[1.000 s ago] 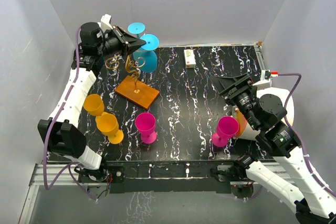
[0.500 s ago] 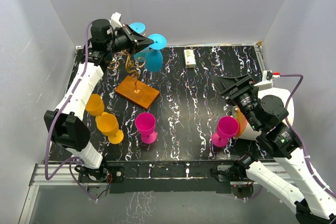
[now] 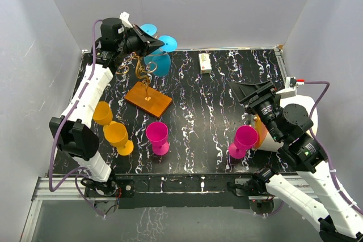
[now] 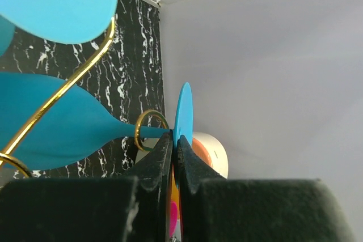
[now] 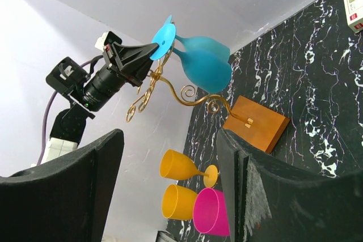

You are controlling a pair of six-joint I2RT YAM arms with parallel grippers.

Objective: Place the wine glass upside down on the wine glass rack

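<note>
A blue wine glass (image 3: 161,63) hangs upside down at the back left. Its stem runs through a gold loop (image 4: 150,130) of the wine glass rack (image 3: 143,73), whose orange-brown base (image 3: 148,100) lies on the table. My left gripper (image 3: 153,42) is shut on the edge of that glass's foot disc (image 4: 183,114). A second blue wine glass (image 3: 148,29) hangs beside it, its foot (image 4: 62,1) close above. My right gripper (image 3: 252,90) hovers open and holds nothing over the table's right side, far from the rack (image 5: 170,92).
Two orange glasses (image 3: 102,113) (image 3: 118,136) and a pink glass (image 3: 157,135) stand left of centre. Another pink glass (image 3: 245,140) stands beside a white and orange object (image 3: 262,135) under the right arm. A small white box (image 3: 205,62) lies at the back.
The left arm has swung toward the back wall and its gripper has carried the blue glass slightly right on the rack. The right arm has hardly moved.
</note>
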